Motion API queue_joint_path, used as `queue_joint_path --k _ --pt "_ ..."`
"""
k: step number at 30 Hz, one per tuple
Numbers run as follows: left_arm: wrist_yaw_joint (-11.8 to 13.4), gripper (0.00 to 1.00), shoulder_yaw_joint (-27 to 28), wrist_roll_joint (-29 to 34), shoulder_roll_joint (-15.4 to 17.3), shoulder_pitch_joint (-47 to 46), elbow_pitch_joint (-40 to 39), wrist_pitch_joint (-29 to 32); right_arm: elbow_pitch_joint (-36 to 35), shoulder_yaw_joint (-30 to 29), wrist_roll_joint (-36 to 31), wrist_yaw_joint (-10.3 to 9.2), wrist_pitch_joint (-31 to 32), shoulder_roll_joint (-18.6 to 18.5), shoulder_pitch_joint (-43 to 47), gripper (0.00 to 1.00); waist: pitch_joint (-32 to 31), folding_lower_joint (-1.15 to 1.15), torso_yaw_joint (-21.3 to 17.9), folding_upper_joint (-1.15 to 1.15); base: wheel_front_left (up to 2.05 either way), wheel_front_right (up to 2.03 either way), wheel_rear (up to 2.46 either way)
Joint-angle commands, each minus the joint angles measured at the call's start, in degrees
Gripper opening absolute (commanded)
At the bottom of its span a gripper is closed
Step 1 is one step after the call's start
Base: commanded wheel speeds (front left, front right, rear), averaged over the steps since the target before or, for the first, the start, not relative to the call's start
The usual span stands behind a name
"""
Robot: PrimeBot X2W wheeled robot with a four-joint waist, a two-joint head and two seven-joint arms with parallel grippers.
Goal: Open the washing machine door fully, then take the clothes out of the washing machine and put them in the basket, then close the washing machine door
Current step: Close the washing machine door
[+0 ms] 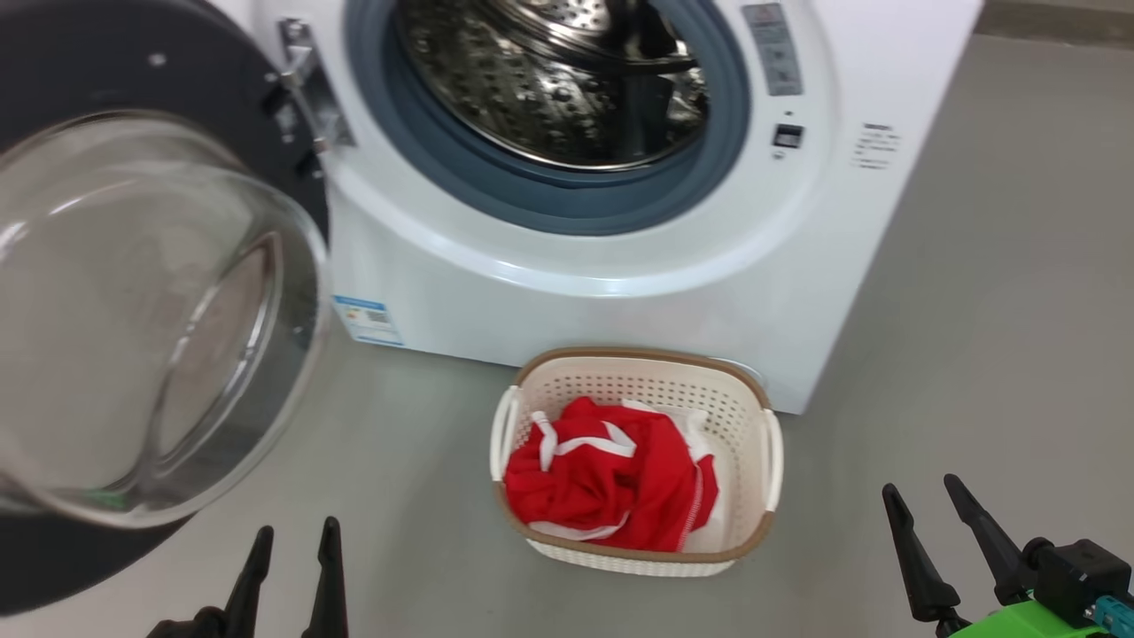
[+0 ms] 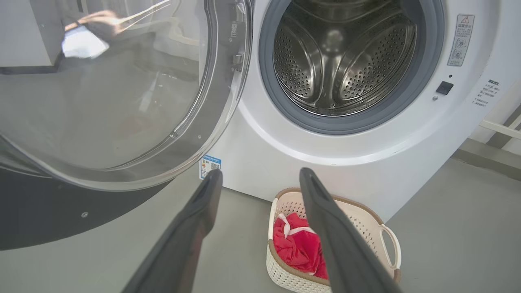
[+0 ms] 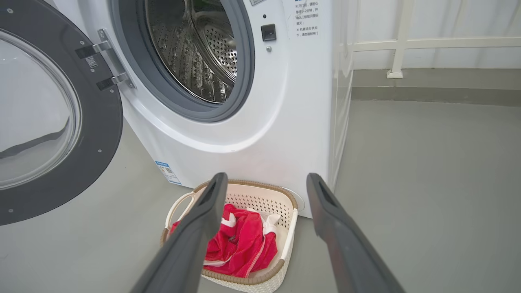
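The white washing machine (image 1: pixel 673 292) stands ahead with its steel drum (image 1: pixel 558 80) bare. Its round black-framed door (image 1: pixel 133 310) hangs swung out to the left, glass bowl bulging toward me. On the floor before the machine, the cream basket (image 1: pixel 769 461) holds the red clothes (image 1: pixel 611 483). My left gripper (image 1: pixel 297 540) is open at the lower left, below the door, holding nothing. My right gripper (image 1: pixel 921 496) is open at the lower right, right of the basket, also holding nothing. The basket (image 2: pixel 368 228) and clothes (image 3: pixel 240 244) lie beyond the fingers in both wrist views.
Grey floor (image 1: pixel 992 310) spreads to the right of the machine. A white railing (image 3: pixel 407 44) and a low ledge run along the wall behind it. A blue label (image 1: pixel 368 321) is stuck on the machine's lower left front.
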Motion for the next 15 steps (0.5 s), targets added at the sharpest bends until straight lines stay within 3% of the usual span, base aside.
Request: queue_joint_path --k 1,15 --pt "0.4 1.00 1.5 -0.6 0.8 -0.2 -1.5 -0.3 -1.1 1.5 -0.2 0.36 -0.4 -1.3 -0.1 1.00 -1.0 0.00 3.3 0.00 0.00 0.00 0.00" --pt "2.8 1.00 -0.5 -1.9 0.8 1.8 -2.5 -0.3 -0.5 4.3 -0.1 0.36 -0.4 -1.7 0.3 1.00 -2.1 0.00 12.1 0.00 0.00 0.00 0.00"
